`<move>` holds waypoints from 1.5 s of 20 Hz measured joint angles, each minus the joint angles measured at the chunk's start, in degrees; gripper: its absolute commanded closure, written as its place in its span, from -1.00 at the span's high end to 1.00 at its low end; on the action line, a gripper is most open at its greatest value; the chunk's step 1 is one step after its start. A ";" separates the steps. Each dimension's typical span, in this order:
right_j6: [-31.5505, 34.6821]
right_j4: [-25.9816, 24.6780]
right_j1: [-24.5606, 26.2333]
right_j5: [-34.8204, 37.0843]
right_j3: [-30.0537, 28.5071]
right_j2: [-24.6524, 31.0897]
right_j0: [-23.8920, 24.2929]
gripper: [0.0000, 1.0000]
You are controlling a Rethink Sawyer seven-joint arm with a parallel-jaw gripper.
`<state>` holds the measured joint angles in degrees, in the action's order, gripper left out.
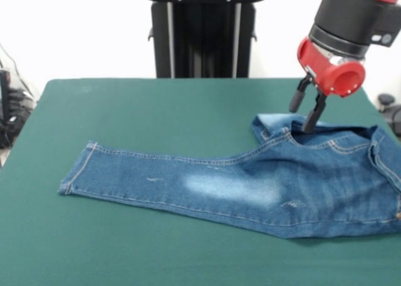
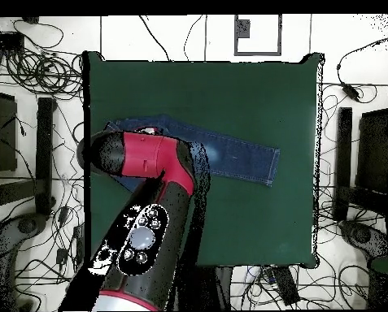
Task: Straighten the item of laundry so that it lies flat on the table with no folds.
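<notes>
Denim: the blue jeans [image 1: 250, 186] lie on the dark green table [image 1: 156, 111], one leg stretched out flat toward the left side of the front view, a pale faded patch near its middle.
Place on the table: in the front view the jeans sit toward the right side, the waist end running out of the picture at the right edge; from overhead [image 2: 237, 154] they lie in the left and middle part of the table [image 2: 262, 97], partly hidden beneath the arm.
Folded part: near the crotch, a flap of denim [image 1: 272, 124] is turned up or doubled over on the far side; whether it is the second leg tucked under I cannot tell.
Gripper: the gripper [image 1: 307, 111] hangs over that flap, its two black fingers [image 1: 313, 114] spread apart and holding nothing, tips well above the cloth.
Done, as I judge it: one leg is already smooth and straight.
Left to do: the bunched flap and the waist area likely need pulling out before the garment lies flat with no folds.
Progress: roughly midway, by my estimate.
</notes>
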<state>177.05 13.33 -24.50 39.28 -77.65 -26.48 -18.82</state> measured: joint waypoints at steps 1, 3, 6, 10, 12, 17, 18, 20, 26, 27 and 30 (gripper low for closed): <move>0.00 0.00 0.00 0.00 0.00 -0.08 0.00 1.00; 0.00 0.00 0.00 0.00 0.00 -0.24 -0.01 1.00; 0.00 -0.01 0.00 0.00 0.00 -0.24 -0.01 1.00; 0.00 -0.04 0.00 0.00 0.00 -0.25 -0.10 1.00; 0.00 -0.04 0.00 0.00 0.00 -0.25 -0.23 1.00; 0.00 -0.04 0.00 0.00 0.00 -0.25 -0.88 1.00; 0.00 -0.04 0.00 0.00 0.00 -0.25 -1.03 1.00; 0.00 -0.04 0.00 0.00 0.00 -0.25 -1.28 1.00; 0.00 -0.02 -0.70 0.00 -0.66 -0.24 -1.69 1.00; 0.00 -0.02 -0.99 0.00 -0.90 -0.25 -1.70 1.00; 0.00 -0.04 -2.01 0.01 -1.54 -0.24 -1.70 1.00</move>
<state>177.05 13.30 -26.51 39.30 -79.19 -26.72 -20.52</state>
